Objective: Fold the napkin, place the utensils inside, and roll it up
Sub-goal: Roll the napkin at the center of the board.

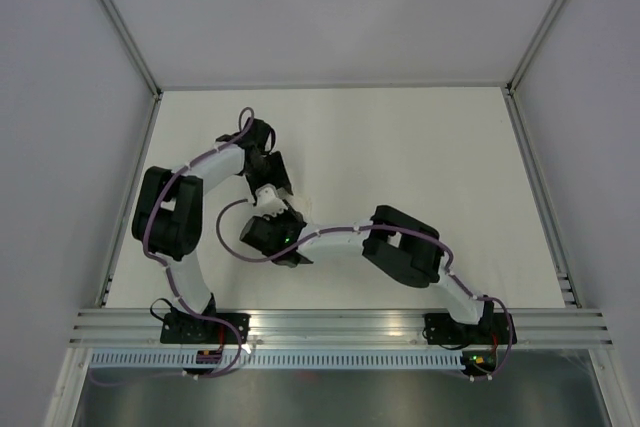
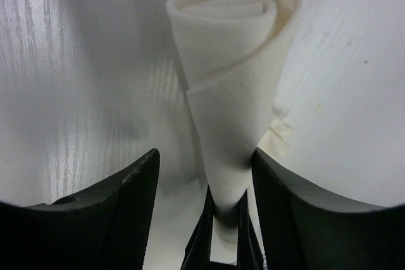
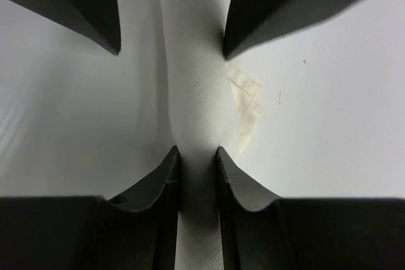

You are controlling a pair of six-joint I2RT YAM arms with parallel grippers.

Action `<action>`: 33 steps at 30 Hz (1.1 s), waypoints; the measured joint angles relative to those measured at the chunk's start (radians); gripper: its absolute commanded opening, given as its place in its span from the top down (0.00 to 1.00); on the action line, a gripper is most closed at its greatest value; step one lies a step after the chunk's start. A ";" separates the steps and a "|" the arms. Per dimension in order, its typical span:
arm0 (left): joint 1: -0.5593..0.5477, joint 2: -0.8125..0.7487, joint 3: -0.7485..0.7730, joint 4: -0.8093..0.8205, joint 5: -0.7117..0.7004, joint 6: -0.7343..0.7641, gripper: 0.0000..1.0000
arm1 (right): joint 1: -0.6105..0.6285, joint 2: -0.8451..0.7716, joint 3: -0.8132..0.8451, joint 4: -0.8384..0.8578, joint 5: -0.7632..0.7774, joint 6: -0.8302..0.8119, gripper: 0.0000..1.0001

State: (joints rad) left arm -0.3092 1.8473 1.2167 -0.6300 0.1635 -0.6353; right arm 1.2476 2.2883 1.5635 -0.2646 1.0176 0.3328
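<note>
The napkin (image 2: 224, 61) is a short white roll. Its spiral end faces the left wrist view, and it shows small between the two wrists in the top view (image 1: 266, 193). My right gripper (image 3: 197, 153) is shut on the roll (image 3: 193, 93), pinching it narrow. Its fingertips (image 2: 204, 238) show at the bottom of the left wrist view. My left gripper (image 2: 205, 156) is open and straddles the roll. Its right finger (image 2: 297, 219) touches the cloth and its left finger (image 2: 126, 207) stands apart. The utensils are hidden.
The two arms meet at the table's left middle, left gripper (image 1: 272, 183) against right gripper (image 1: 284, 211). A pale tape-like mark (image 3: 245, 105) lies on the white tabletop beside the roll. Grey walls and metal rails (image 1: 340, 325) bound the table.
</note>
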 measured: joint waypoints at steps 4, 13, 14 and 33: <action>0.023 -0.002 0.084 -0.021 0.049 0.002 0.31 | -0.080 -0.117 -0.128 0.059 -0.177 0.091 0.90; 0.070 -0.044 0.167 0.058 0.139 -0.010 0.34 | -0.327 -0.291 -0.392 0.360 -0.667 0.299 0.90; 0.072 -0.046 0.161 0.073 0.150 -0.013 0.35 | -0.357 -0.295 -0.417 0.411 -0.729 0.329 0.90; 0.032 -0.006 -0.039 0.320 0.230 -0.068 0.41 | -0.619 -0.123 -0.682 1.180 -1.395 0.860 0.91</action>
State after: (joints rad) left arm -0.2775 1.8416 1.1782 -0.3103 0.3931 -0.7029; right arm 0.6289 2.1651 0.8818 0.9157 -0.3775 1.1927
